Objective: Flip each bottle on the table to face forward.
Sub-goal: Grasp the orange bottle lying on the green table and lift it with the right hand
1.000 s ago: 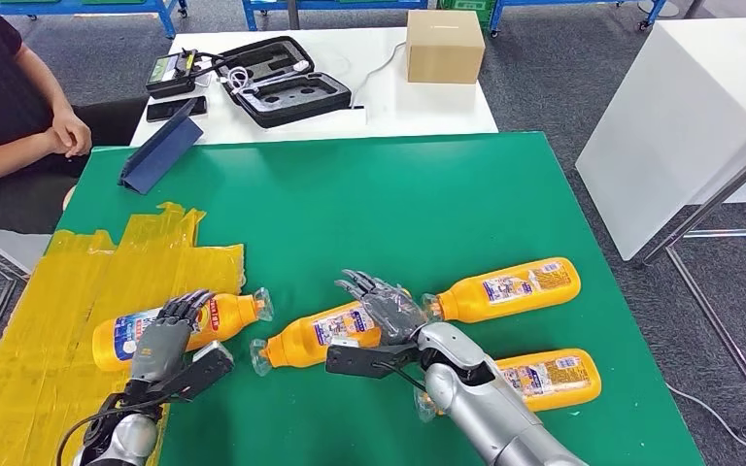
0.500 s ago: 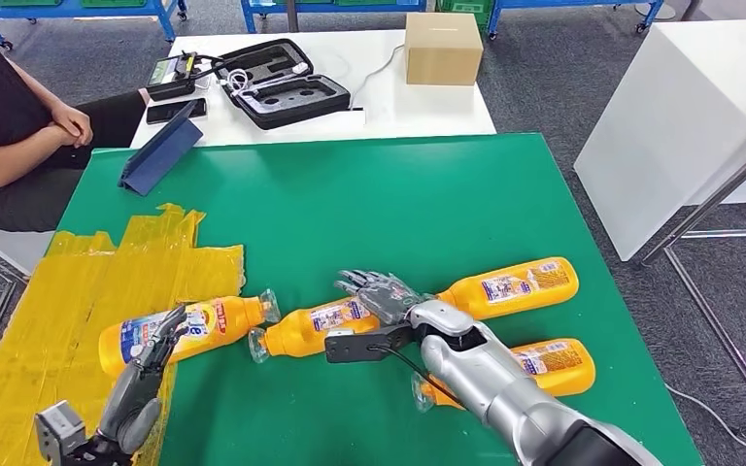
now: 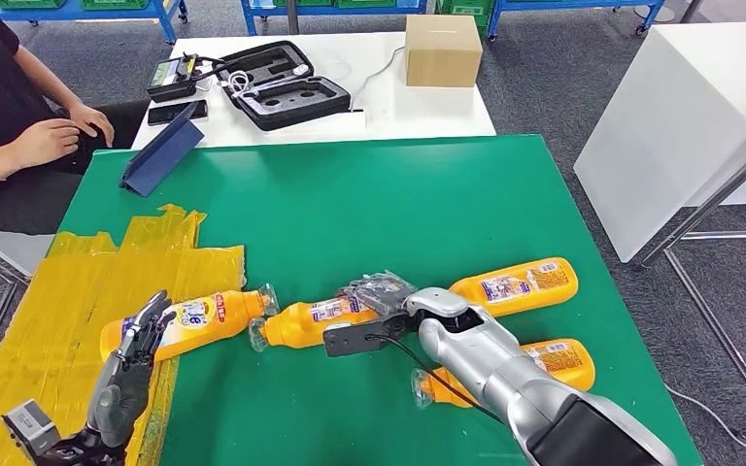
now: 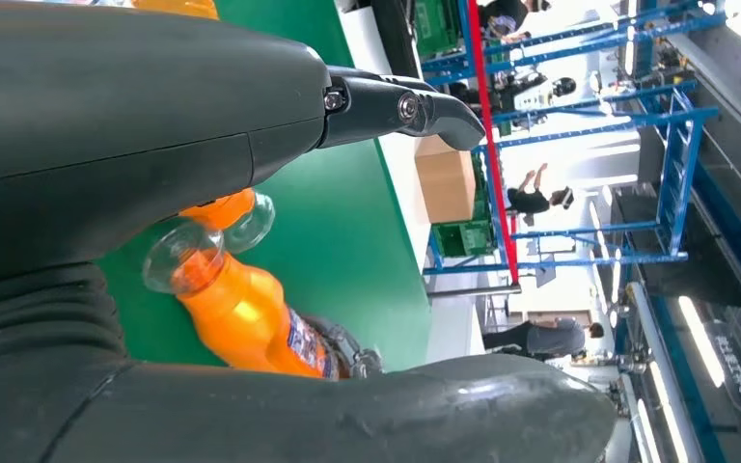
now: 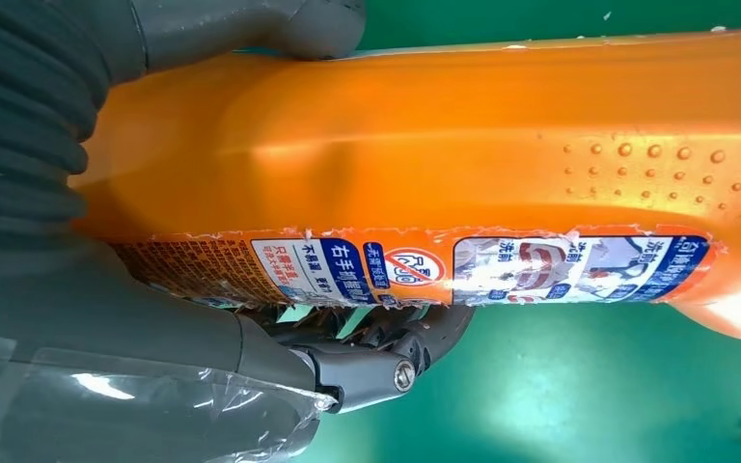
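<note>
Several orange bottles lie on their sides on the green table [image 3: 350,204]. My right hand [image 3: 381,294] grips the middle bottle [image 3: 306,320] around its body; in the right wrist view this bottle [image 5: 502,145] sits between the thumb and the fingers [image 5: 376,359], its label edge showing. The left bottle [image 3: 199,318] rests partly on yellow tape. My left hand [image 3: 128,364] hovers by its base end, fingers apart and holding nothing. The left wrist view has that hand [image 4: 203,116] above a bottle [image 4: 246,323]. Two more bottles lie right, one farther [image 3: 515,284], one nearer [image 3: 559,361] behind my forearm.
Yellow tape [image 3: 68,291] covers the table's left part. A blue folder [image 3: 160,146] leans at the far left corner. Behind stands a white table [image 3: 379,112] with a black case [image 3: 282,83] and a cardboard box [image 3: 444,47]. A person [image 3: 5,126] sits at far left.
My left hand has risen, still open, by the left bottle. My right hand has curled down onto the middle bottle. The person's hands have shifted.
</note>
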You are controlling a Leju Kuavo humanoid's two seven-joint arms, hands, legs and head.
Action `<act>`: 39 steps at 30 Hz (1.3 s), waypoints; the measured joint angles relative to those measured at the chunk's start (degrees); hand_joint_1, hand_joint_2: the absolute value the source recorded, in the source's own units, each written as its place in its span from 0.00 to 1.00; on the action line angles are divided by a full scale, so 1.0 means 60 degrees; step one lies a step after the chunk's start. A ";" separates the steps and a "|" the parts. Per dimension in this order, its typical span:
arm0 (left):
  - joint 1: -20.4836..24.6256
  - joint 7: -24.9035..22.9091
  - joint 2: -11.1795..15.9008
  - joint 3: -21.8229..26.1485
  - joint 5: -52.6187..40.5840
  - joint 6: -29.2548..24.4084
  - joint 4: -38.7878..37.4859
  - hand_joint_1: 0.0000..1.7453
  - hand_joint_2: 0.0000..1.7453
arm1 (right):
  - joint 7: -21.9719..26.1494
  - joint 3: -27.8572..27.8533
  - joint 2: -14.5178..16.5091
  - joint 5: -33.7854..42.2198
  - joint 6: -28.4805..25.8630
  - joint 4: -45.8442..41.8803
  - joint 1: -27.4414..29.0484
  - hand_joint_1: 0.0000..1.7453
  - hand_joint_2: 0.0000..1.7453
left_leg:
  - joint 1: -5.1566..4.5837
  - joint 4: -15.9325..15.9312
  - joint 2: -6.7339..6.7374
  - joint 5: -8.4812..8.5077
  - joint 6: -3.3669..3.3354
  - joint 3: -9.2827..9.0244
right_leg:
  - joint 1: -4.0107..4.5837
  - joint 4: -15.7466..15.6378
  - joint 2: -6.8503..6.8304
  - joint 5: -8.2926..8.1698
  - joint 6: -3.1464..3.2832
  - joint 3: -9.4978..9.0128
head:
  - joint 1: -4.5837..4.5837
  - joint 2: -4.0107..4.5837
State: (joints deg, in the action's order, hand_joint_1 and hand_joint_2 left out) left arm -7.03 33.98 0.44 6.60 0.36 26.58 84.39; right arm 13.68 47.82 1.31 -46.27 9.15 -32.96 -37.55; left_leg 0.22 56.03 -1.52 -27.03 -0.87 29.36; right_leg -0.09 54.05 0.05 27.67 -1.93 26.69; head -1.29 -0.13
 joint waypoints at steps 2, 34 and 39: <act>0.0070 -0.0107 -0.0066 0.0004 0.0189 -0.0099 0.0001 0.00 0.00 | -0.0057 0.0057 0.0006 0.0142 0.0081 0.0055 -0.0064 1.00 1.00 | 0.0000 0.0000 0.0000 0.0000 0.0000 0.0000 | 0.0000 0.0000 0.0000 0.0000 0.0000 -0.0002 | 0.0000 0.0000; -0.1860 -0.1721 -0.3282 0.0252 0.3882 -0.1991 0.2783 0.00 1.00 | 0.0066 -0.1871 0.1123 0.2103 -0.2496 -0.7562 0.4790 1.00 1.00 | 0.0006 0.0002 0.0020 -0.0002 0.0002 0.0150 | 0.0004 0.0005 0.0026 -0.0002 -0.0004 0.0044 | -0.0002 0.0000; -0.1894 -0.1631 -0.3356 -0.0015 0.3378 -0.2083 0.2773 0.00 1.00 | 0.0200 -0.1876 0.1291 0.2162 -0.2404 -0.8128 0.4927 1.00 1.00 | 0.0003 0.0002 0.0017 -0.0003 0.0002 0.0158 | 0.0002 0.0005 0.0026 -0.0002 -0.0004 0.0050 | 0.0000 0.0000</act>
State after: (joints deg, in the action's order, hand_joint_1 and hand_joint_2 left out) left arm -18.40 24.19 -19.69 6.51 20.63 14.09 101.03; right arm 14.88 36.57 9.05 -33.30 -5.28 -81.72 -7.99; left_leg 0.23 56.04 -1.41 -27.05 -0.86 30.31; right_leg -0.08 54.08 0.21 27.66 -1.96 26.99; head -1.29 -0.13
